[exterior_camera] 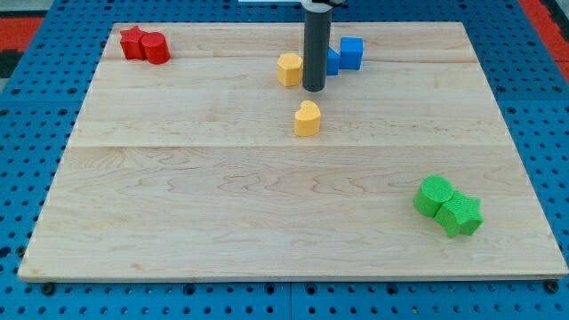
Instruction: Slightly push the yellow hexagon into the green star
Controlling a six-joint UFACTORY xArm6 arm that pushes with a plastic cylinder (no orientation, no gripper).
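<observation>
The yellow hexagon [289, 68] sits near the view's top centre of the wooden board [178, 222]. My tip [314, 90] stands just to the hexagon's right, close to it or touching; I cannot tell which. The green star [461, 216] lies far off at the view's bottom right, touching a rounder green block [435, 196] on its upper left.
A yellow heart [307, 118] lies just below my tip. Two blue blocks [352, 53] [333, 60] sit right of the rod, one partly hidden behind it. A red star [132, 42] and a red cylinder [156, 48] touch at the top left.
</observation>
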